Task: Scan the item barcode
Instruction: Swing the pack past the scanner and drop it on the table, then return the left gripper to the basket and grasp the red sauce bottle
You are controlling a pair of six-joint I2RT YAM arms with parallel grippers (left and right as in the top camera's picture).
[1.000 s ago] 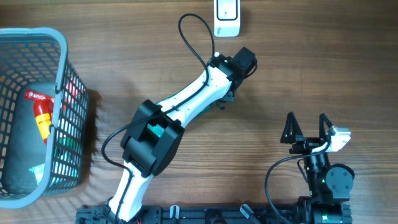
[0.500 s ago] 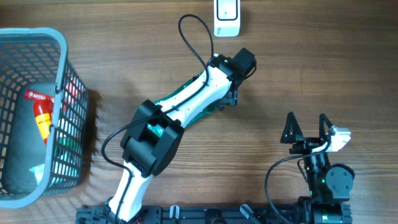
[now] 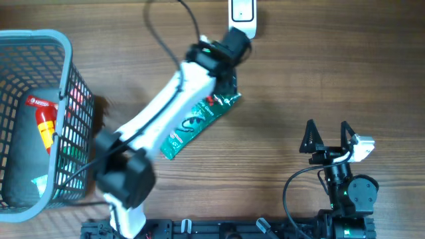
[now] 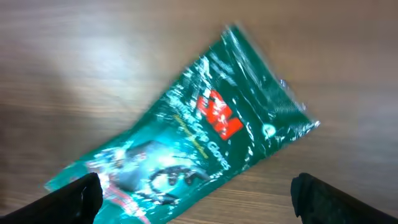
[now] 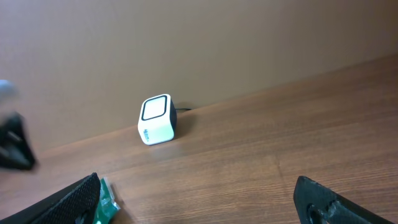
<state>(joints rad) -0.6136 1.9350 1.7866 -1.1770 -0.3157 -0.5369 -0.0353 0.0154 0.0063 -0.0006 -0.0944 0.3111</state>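
A green foil packet (image 3: 199, 121) lies flat and slanted on the wooden table, red logo up; no barcode shows on this face. My left gripper (image 3: 228, 83) hovers above its upper right end, open, holding nothing. In the left wrist view the packet (image 4: 193, 137) fills the frame between the spread black fingertips (image 4: 84, 193). The white scanner (image 3: 242, 16) stands at the table's far edge, also seen in the right wrist view as the scanner (image 5: 157, 119). My right gripper (image 3: 327, 136) rests open at the lower right, away from the packet, with a corner of the packet (image 5: 107, 202) just in view.
A grey wire basket (image 3: 63, 99) at the left holds a red bottle with a yellow label (image 3: 41, 116) and other items. The left arm's own black cable (image 3: 166, 20) loops above the arm. A brown wall (image 5: 199, 43) backs the table.
The left gripper has opened and let go of the packet. The left arm swung up and to the left, uncovering the packet, which lies on the table. The right arm has not moved.
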